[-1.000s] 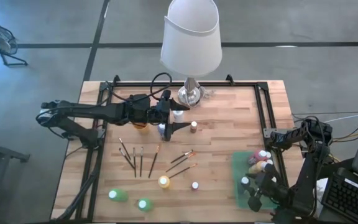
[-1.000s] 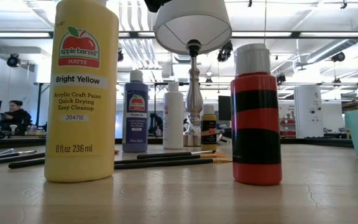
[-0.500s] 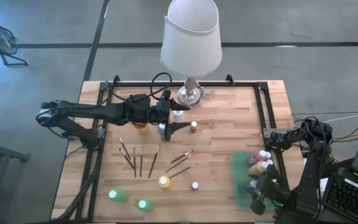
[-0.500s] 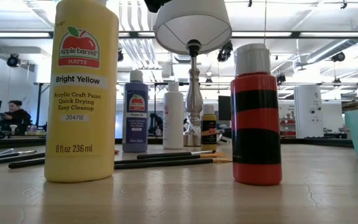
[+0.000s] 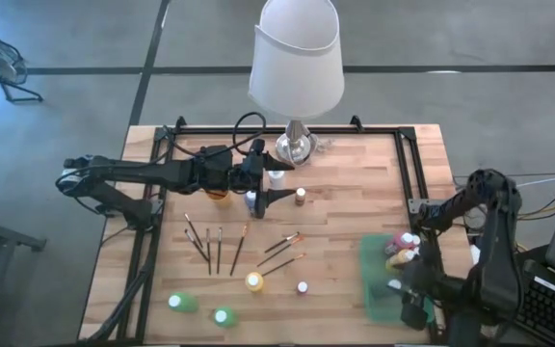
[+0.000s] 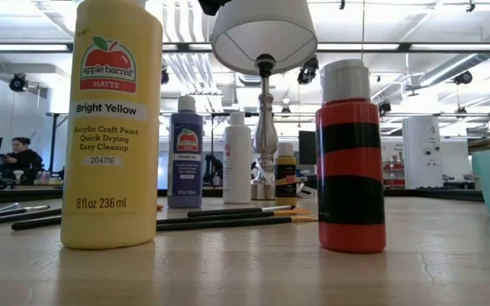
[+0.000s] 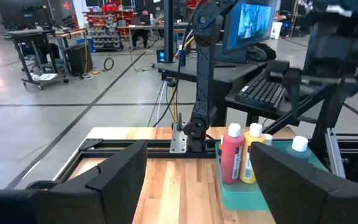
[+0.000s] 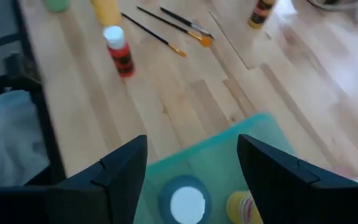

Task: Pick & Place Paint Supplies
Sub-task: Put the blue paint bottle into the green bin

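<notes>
Several white-capped paint bottles [image 5: 402, 253] stand in the flat green tray [image 5: 373, 289] at the counter's [image 5: 345, 193] right edge. Right gripper [image 8: 191, 162] hovers above them, jaws open and empty. Left gripper [image 5: 279, 197], open, reaches level near the white-shaded lamp [image 5: 296, 58].

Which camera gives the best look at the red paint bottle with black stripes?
The low view: the red bottle stands close and stands right of centre, stripes and white cap clear. The high view shows only its small white cap from above. The right wrist view shows it small. The left wrist view doesn't show it.
</notes>
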Controlling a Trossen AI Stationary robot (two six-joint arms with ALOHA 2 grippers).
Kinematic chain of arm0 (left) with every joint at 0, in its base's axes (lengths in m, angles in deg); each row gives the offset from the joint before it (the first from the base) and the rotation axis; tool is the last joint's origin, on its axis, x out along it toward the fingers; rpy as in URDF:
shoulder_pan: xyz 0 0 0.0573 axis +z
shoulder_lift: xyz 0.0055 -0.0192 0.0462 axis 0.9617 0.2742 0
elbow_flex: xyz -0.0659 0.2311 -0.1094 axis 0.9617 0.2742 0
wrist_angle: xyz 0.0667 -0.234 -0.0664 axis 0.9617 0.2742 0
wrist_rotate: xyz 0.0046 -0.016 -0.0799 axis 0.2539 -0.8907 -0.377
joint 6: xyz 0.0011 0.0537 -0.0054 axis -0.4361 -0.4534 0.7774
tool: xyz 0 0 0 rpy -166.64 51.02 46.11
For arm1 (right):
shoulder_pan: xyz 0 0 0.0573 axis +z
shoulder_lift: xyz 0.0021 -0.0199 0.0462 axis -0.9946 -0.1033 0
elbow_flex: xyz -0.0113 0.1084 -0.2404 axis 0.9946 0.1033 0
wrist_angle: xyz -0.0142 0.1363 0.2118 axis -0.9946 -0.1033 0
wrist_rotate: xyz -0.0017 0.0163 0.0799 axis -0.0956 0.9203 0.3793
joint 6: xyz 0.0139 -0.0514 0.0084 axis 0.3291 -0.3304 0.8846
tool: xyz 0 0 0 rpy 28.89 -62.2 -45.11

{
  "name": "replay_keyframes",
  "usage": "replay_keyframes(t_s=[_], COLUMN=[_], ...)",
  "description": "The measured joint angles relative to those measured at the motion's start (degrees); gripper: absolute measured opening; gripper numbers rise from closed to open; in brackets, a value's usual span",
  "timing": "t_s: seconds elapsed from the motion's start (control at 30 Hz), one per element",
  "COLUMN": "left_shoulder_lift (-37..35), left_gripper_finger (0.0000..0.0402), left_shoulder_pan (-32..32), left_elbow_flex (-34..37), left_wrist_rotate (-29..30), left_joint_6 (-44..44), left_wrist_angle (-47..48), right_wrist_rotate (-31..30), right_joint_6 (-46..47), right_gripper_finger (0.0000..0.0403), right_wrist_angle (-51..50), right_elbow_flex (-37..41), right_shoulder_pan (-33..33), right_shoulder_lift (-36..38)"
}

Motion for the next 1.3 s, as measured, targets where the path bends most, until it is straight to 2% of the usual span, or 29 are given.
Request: replay_keyframes(t_s=[0.13, 0.27, 0.4, 0.53, 0.83, 1.3], left_shoulder_lift=[0.0, 0.0, 0.0, 0.0, 0.0, 0.0], left_gripper_finger=[0.0289, 0.0289, 0.0289, 0.0289, 0.0289, 0.0289], left_shoulder_pan=[0.0, 0.0, 0.0, 0.0, 0.0, -0.1], left_elbow_flex=[0.0, 0.0, 0.0, 0.0, 0.0, 0.0], left_wrist_rotate=[0.0, 0.0, 0.0, 0.0, 0.0, 0.0], left_joint_6=[-0.2, 0.2, 0.2, 0.2, 0.3, 0.3], left_wrist_angle=[0.1, 0.6, 0.7, 0.8, 1.0, 1.0], right_wrist_rotate=[4.4, 14.0, 24.3, 31.2, 33.5, 35.3], right_joint_6=[-9.1, -14.4, -15.3, -14.6, -5.9, -5.6], right_gripper_finger=[0.0226, 0.0215, 0.0208, 0.0206, 0.0205, 0.0205], right_wrist_angle=[0.0, 0.1, 0.3, 0.4, 0.8, 4.2], right_elbow_flex=[-3.2, -5.7, -7.6, -9.3, -9.9, -4.7], right_shoulder_pan=[-4.6, -10.3, -15.1, -17.7, -18.3, -18.6], right_shoulder_lift=[2.4, 4.0, 4.8, 4.5, 4.1, 4.1])
